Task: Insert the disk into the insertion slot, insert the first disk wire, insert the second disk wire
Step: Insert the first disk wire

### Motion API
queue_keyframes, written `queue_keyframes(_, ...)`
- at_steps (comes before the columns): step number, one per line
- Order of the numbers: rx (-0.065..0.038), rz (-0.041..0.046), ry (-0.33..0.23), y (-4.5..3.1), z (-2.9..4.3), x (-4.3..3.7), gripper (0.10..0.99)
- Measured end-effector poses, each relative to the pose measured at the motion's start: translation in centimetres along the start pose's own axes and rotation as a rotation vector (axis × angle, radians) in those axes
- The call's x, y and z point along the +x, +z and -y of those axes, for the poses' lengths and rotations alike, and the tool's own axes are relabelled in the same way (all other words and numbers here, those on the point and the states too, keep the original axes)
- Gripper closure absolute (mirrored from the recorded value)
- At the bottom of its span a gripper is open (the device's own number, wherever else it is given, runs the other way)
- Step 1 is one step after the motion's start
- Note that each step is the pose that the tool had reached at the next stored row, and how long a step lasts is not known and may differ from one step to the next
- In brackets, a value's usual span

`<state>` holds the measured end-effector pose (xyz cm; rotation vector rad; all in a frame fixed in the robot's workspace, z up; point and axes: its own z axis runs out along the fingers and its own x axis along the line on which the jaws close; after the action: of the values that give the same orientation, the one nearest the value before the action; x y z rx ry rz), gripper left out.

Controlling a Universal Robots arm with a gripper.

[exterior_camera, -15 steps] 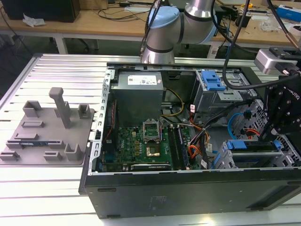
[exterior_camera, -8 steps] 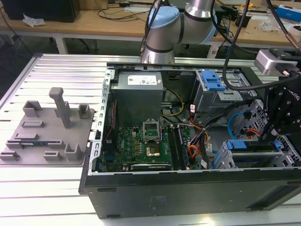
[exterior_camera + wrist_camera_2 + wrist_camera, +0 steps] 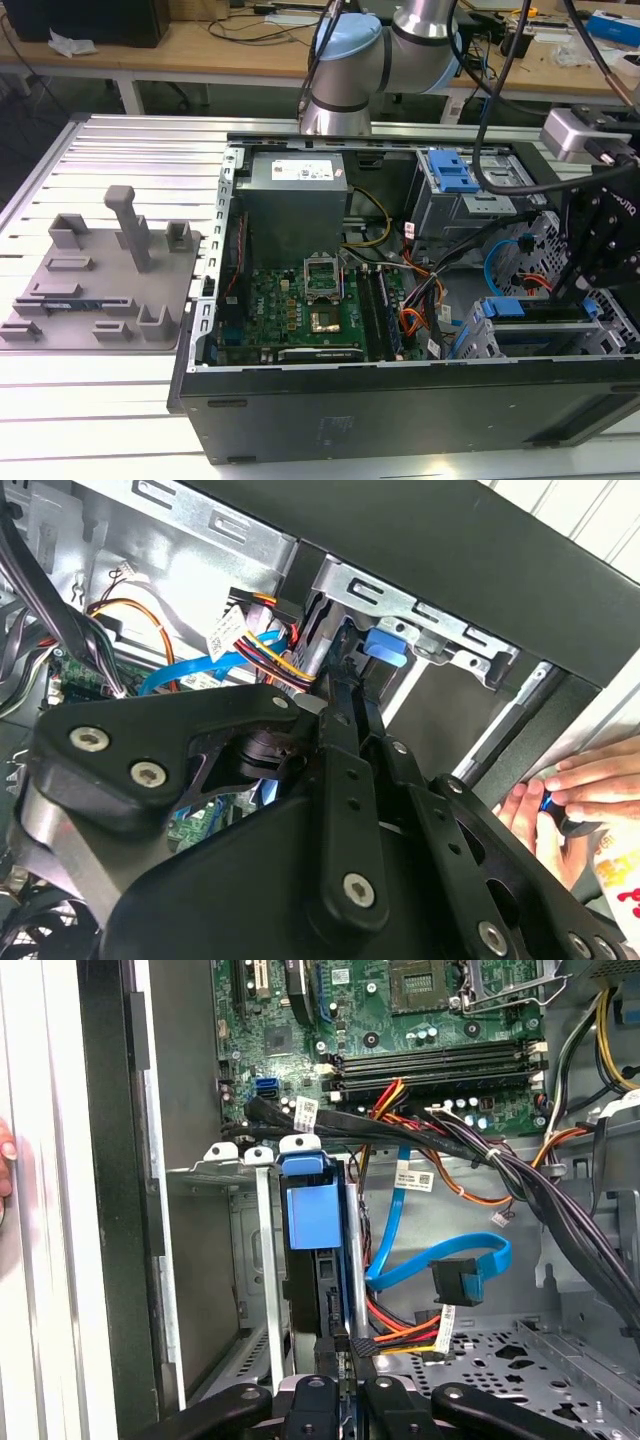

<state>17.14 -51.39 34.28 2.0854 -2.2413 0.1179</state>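
Note:
The disk (image 3: 312,1210), in its bright blue carrier, stands edge-on inside the insertion slot (image 3: 250,1260), the grey perforated cage at the case's front corner (image 3: 480,340). My gripper (image 3: 347,1352) is shut on the first disk wire's plug at the disk's end, its black fingers (image 3: 345,695) reaching down to the blue carrier (image 3: 385,645). In the exterior view the gripper (image 3: 572,292) hangs over the cage at the right. The second disk wire (image 3: 440,1260), a flat light-blue cable with a dark plug (image 3: 455,1282), lies loose beside the cage. A red, orange and yellow wire bundle (image 3: 400,1335) ends in a plug between the fingers.
A person's hand (image 3: 570,795) rests outside the case wall near the cage. A thick black cable bundle (image 3: 520,1175) crosses above the loose wires. The motherboard (image 3: 310,300), power supply (image 3: 295,185) and taller bay with blue latch (image 3: 455,175) fill the case. A grey fixture plate (image 3: 100,280) lies at the exterior view's left.

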Motion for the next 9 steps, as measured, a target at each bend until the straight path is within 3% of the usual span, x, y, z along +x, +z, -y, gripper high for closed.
queue_keyframes(9, 0.000, 0.0001, -0.006, 0.27, 0.01, 0.01, 0.922)
